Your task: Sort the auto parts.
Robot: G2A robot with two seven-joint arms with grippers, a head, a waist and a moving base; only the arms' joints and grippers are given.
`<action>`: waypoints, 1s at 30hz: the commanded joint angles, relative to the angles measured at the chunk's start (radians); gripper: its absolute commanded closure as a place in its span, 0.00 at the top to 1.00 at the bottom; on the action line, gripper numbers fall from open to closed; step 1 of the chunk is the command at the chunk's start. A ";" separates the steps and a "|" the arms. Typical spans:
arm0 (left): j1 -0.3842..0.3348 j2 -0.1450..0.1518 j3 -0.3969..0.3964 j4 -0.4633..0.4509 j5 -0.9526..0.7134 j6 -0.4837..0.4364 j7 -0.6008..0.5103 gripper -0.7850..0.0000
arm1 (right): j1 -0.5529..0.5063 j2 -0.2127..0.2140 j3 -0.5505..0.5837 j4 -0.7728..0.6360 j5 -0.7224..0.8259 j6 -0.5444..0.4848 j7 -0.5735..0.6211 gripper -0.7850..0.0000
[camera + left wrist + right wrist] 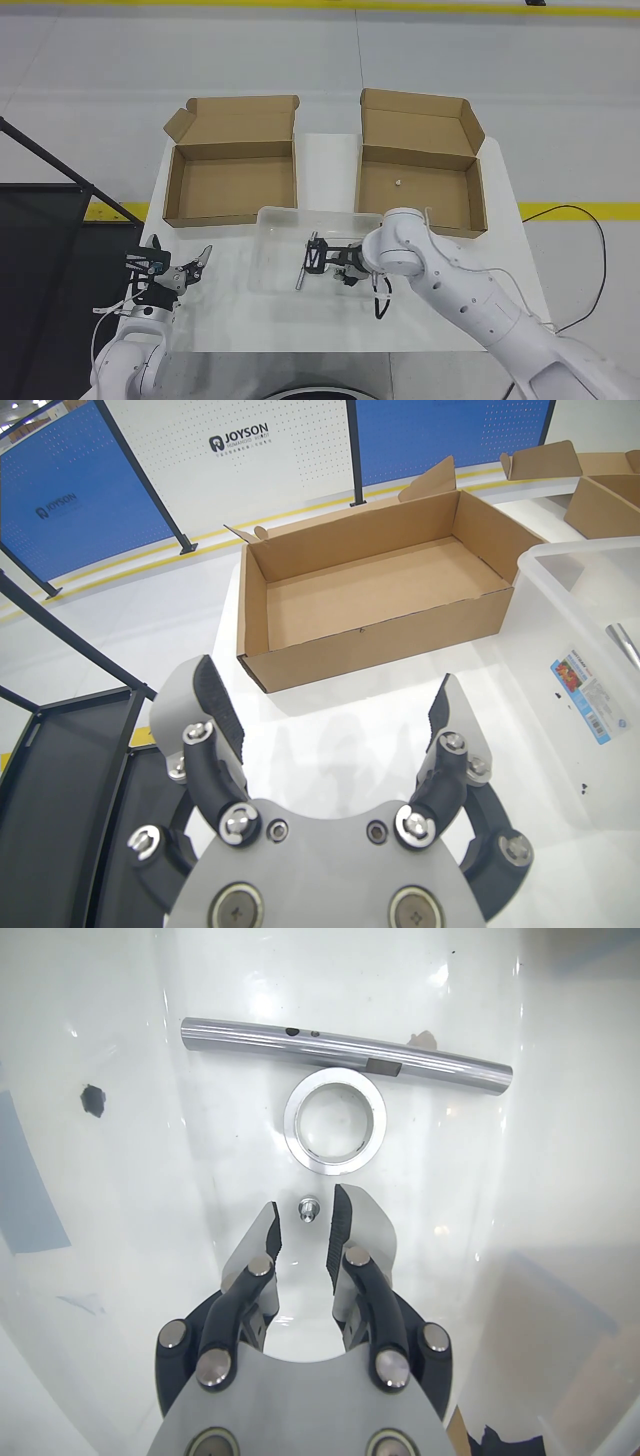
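Note right gripper (306, 1200) low inside clear plastic bin (270, 212), part-spread and pinching nothing, with small bolt (307, 1209) lying on the bin floor between the fingertips, apart from both pads. Judge bolt light, rigid and smooth, liable to skid on the slick floor; recommend closing squarely across it with pads kept low.

Just beyond, record metal ring (335, 1167) lying flat, and past it steel shaft (345, 1053), close against the ring's edge; cannot tell whether touching. Expect ring stiff and slippery; take by its wall, one finger inside. Expect shaft heaviest of the three; grip near mid-length to limit swing.

Record left gripper (325, 680) spread wide, empty, above bare table (230, 310) beside the bin.

Take bolt and ring detail from right wrist view. Take layout from top view: left box (230, 190) bare inside, right box (440, 195) holding one small pale item (398, 182), both beyond the bin.
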 commanded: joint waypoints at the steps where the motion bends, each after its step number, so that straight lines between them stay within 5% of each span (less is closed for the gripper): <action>1: 0.000 0.000 0.000 0.000 0.000 0.000 0.000 1.00 | 0.004 -0.004 -0.007 0.007 -0.003 0.010 0.003 0.31; 4: 0.000 0.000 0.000 0.000 0.000 0.000 0.000 1.00 | 0.010 -0.010 -0.016 0.016 -0.005 0.017 0.007 0.17; 6: 0.000 0.000 0.000 0.000 0.000 0.000 0.000 1.00 | 0.014 -0.013 -0.020 0.020 -0.006 0.022 0.010 0.00; 17: 0.000 0.000 0.000 0.000 0.000 0.000 0.000 1.00 | 0.026 -0.001 0.034 -0.009 -0.012 0.019 -0.020 0.00; 30: 0.000 0.000 0.000 0.000 0.000 0.000 0.000 1.00 | -0.095 0.094 0.367 -0.117 0.051 -0.114 -0.311 0.00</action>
